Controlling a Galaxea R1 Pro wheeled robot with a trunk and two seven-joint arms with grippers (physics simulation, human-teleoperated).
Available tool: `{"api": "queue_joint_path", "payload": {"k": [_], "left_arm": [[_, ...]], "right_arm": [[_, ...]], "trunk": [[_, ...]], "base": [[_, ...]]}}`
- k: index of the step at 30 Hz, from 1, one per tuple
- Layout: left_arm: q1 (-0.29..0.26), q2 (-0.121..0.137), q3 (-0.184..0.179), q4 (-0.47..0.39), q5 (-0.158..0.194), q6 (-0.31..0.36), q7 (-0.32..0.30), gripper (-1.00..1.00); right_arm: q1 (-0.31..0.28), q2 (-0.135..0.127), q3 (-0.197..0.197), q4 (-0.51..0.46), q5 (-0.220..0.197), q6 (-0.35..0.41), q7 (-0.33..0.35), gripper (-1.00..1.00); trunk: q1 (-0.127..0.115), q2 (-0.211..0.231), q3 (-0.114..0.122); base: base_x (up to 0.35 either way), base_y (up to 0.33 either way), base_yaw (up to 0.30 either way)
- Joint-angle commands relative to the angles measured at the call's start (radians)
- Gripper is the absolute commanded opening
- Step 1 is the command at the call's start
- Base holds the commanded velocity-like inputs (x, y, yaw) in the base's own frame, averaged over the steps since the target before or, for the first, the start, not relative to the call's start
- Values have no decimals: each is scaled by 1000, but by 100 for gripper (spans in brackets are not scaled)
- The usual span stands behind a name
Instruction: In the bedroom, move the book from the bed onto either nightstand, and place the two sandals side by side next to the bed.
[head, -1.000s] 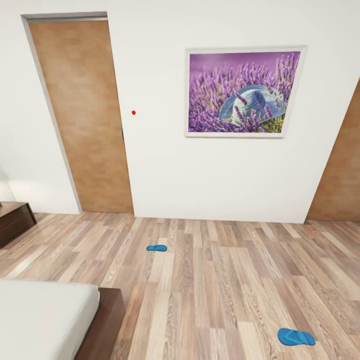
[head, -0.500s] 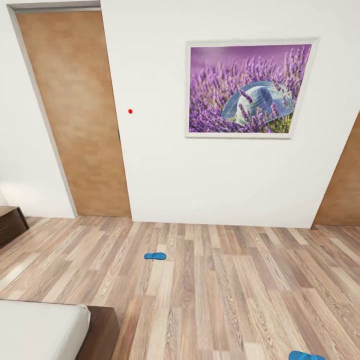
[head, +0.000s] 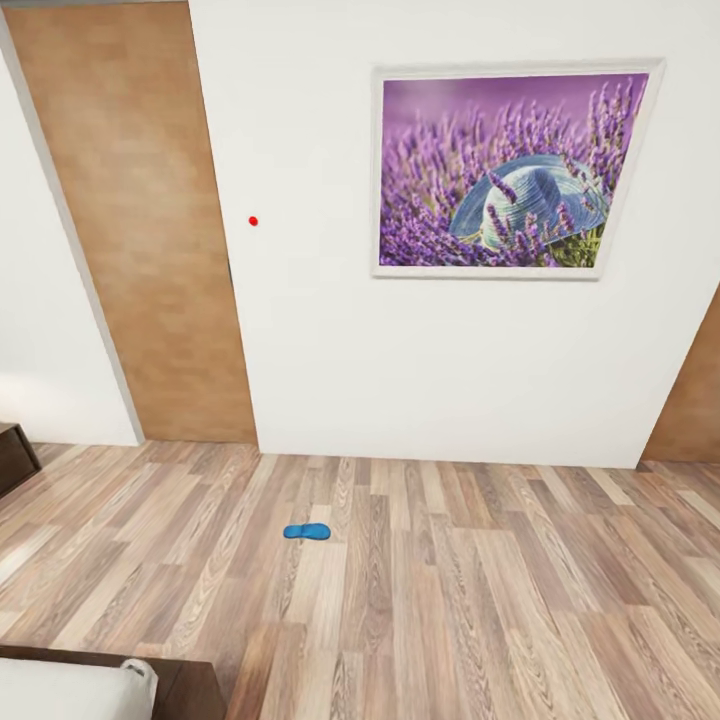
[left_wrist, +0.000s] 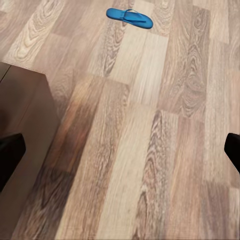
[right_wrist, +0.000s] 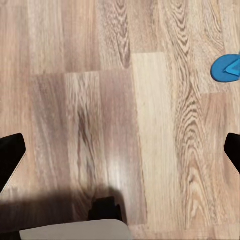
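Left gripper (left_wrist: 120, 150) jaws spread wide with nothing between them, over bare wood floor (left_wrist: 150, 150), the dark bed frame (left_wrist: 25, 115) beside it and one blue sandal (left_wrist: 129, 16) lying flat farther off. Right gripper (right_wrist: 120, 150) likewise wide apart and empty above the floor, the second sandal (right_wrist: 227, 68) partly in view off to one side. From the head, the first sandal sits mid-floor ahead, bed corner near left, nightstand edge (head: 12, 455) far left, door (head: 140, 230) and lavender picture (head: 510, 170) on the far wall.
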Motion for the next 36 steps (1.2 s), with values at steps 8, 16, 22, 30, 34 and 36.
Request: {"api": "queue_joint_path", "payload": {"k": [8, 16, 22, 30, 34, 36], "left_arm": [[0, 0, 0, -1, 6, -1, 0, 100], [0, 0, 0, -1, 6, -1, 0, 100], [0, 0, 1, -1, 6, -1, 0, 100], [0, 0, 0, -1, 6, -1, 0, 100], [0, 0, 0, -1, 7, -1, 0, 100], [0, 0, 0, -1, 7, -1, 0, 100]], "right_arm": [[0, 0, 0, -1, 0, -1, -2, 100], [0, 0, 0, -1, 0, -1, -2, 100], [0, 0, 0, -1, 0, -1, -2, 100], [0, 0, 0, -1, -1, -1, -2, 100], [0, 0, 0, -1, -1, -1, -2, 100], [0, 0, 0, -1, -1, -1, -2, 100]], "trunk": [[1, 0, -1], [1, 0, -1], [1, 0, -1], [1, 0, 2], [1, 0, 6], [1, 0, 7]], "base": [[328, 0, 0], [328, 0, 0], [328, 0, -55], [302, 0, -216], [59, 0, -274], [11, 0, -277]]}}
